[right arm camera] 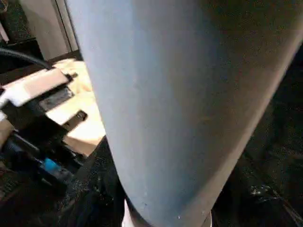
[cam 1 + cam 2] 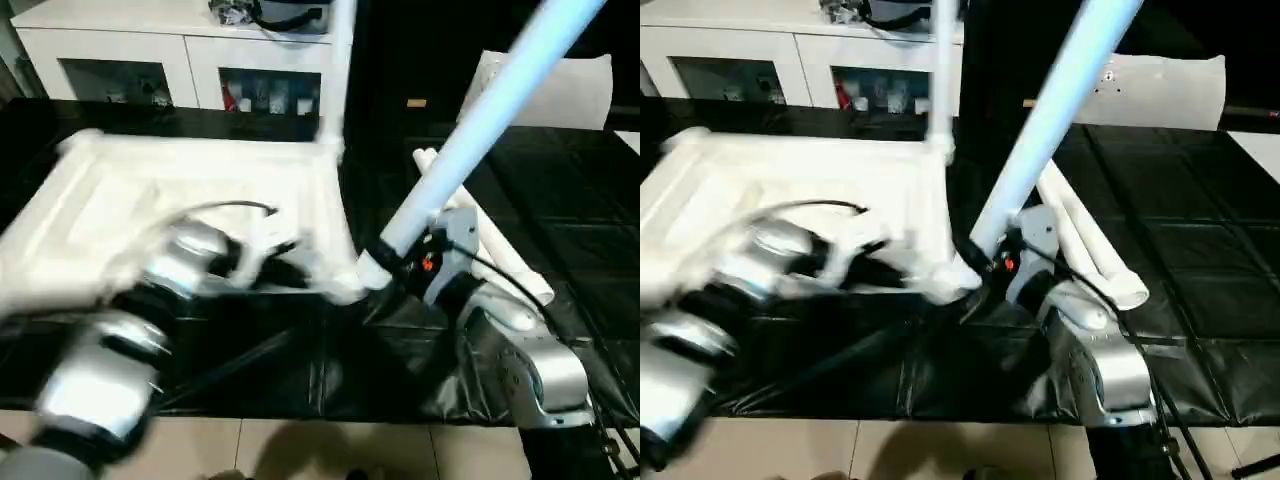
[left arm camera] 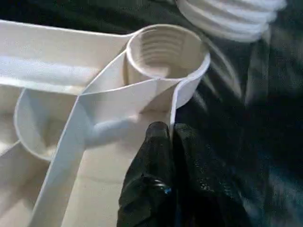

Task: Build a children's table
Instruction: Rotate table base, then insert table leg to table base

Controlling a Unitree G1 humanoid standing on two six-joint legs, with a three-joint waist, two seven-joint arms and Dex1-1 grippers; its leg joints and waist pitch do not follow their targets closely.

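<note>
A white plastic tabletop (image 2: 200, 190) lies upside down on a black-covered work surface (image 2: 560, 200), its ribbed underside facing up. At its near right corner sits a round threaded socket (image 3: 165, 52). The left gripper (image 3: 173, 137) is clenched on the thin upright rim wall just beside that socket, one black finger (image 3: 151, 161) inside the rim and the other outside. The right gripper (image 2: 415, 262) grasps the thick lower end of a long white tapered leg (image 2: 480, 120), which slants up and away to the right; its threaded end (image 2: 372, 268) hovers close to the open socket, not yet seated. Two more legs (image 2: 1085, 240) lie flat on the black surface just right of the tabletop, and another stands upright in the far right corner (image 2: 338, 70). The parts look like light, stiff, hollow moulded plastic, smooth and probably slippery. The leg seems best held low, near its thread, for steering; the tabletop by its rim, to keep it from sliding.
</note>
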